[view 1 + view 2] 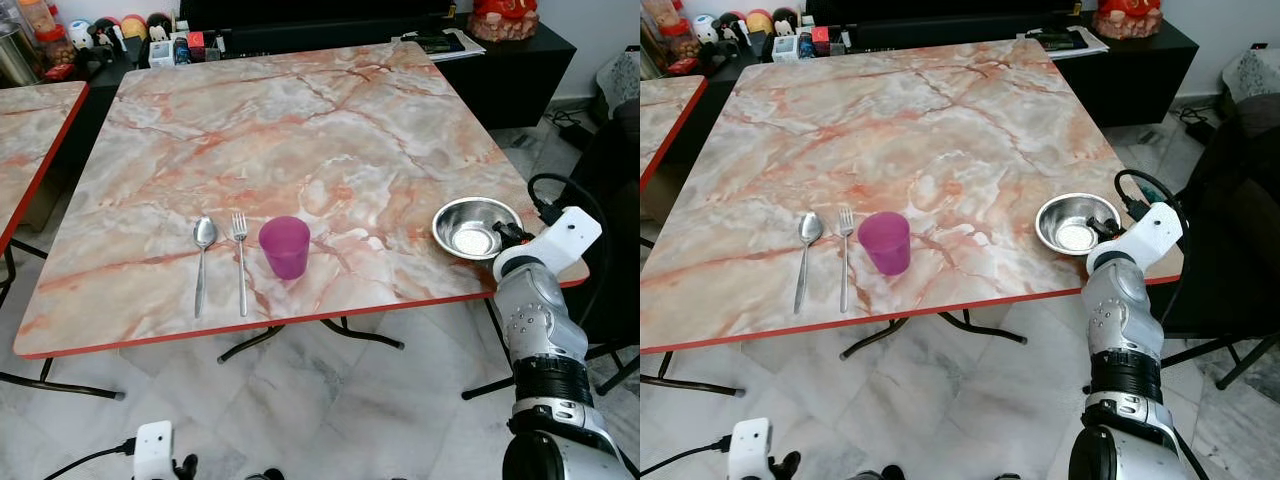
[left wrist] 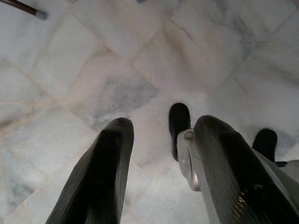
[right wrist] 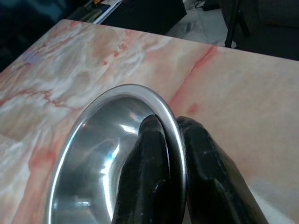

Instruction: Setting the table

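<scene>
Near the table's (image 1: 330,130) right front corner, our right gripper (image 3: 173,140) pinches the rim of the steel bowl (image 1: 474,227), one black finger inside the wall and the other outside, as the right wrist view shows. The bowl rests on the marble top close to the right edge. Along the front edge lie a spoon (image 1: 202,258) and a fork (image 1: 240,258) side by side, with a purple cup (image 1: 286,246) just beside the fork. Our left gripper (image 2: 159,163) hangs idle over the floor, its fingers spread and holding nothing. We judge the step in hand to be lifting the bowl off the table. To do it well we keep the rim grip firm, hold the bowl level, and raise it clear of the table.
</scene>
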